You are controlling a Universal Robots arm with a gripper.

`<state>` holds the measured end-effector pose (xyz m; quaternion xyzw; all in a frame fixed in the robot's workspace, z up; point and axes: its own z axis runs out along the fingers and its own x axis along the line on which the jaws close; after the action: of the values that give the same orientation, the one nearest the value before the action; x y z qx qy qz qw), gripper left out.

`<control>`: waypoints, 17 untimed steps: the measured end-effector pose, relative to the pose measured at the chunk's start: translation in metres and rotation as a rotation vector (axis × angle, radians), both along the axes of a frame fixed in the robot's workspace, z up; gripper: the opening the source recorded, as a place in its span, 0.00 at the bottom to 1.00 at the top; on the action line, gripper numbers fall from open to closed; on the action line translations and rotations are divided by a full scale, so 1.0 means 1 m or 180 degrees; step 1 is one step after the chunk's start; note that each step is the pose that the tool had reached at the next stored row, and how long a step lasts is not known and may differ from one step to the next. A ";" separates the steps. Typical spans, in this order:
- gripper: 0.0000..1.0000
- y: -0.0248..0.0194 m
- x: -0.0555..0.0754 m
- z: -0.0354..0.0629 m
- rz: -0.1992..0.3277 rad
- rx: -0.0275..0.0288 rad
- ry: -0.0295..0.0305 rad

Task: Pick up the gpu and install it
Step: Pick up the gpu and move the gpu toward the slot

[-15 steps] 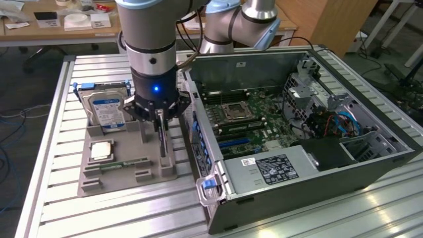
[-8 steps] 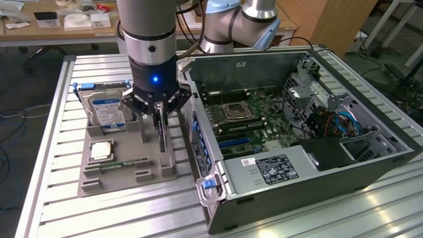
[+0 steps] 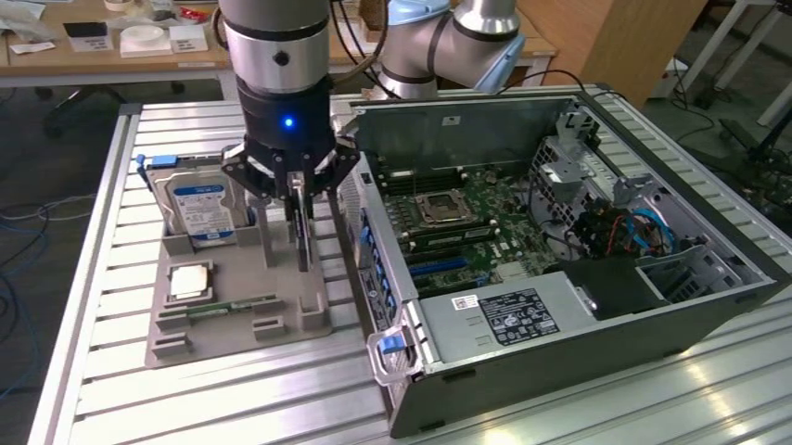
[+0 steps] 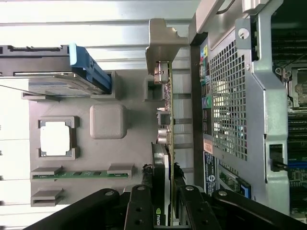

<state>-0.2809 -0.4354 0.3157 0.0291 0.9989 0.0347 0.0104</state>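
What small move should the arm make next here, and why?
Probably a short straight lift. The gripper looks closed on the thin black gpu card with a silver metal bracket, which stands on edge over the grey plastic holder tray. Lifting first should get it clear of the tray's slots before any move toward the open grey computer case beside it.
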 end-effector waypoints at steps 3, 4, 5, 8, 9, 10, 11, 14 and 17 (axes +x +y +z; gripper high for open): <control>0.27 0.0000 0.000 0.0083 0.0000 0.0000 0.0000; 0.27 0.0000 0.000 0.0110 0.0000 0.0000 0.0000; 0.27 0.0000 0.000 0.0137 0.0000 0.0000 0.0000; 0.27 0.0000 0.000 0.0203 0.0000 0.0000 0.0000; 0.27 0.0000 0.000 0.0223 0.0000 0.0000 0.0000; 0.27 0.0000 0.000 0.0244 0.0000 0.0000 0.0000; 0.27 0.0000 0.000 0.0264 0.0000 0.0000 0.0000; 0.27 0.0000 0.000 0.0328 0.0000 0.0000 0.0000; 0.27 0.0000 0.000 0.0392 0.0000 0.0000 0.0000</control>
<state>-0.2809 -0.4354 0.3548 0.0291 0.9989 0.0347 0.0104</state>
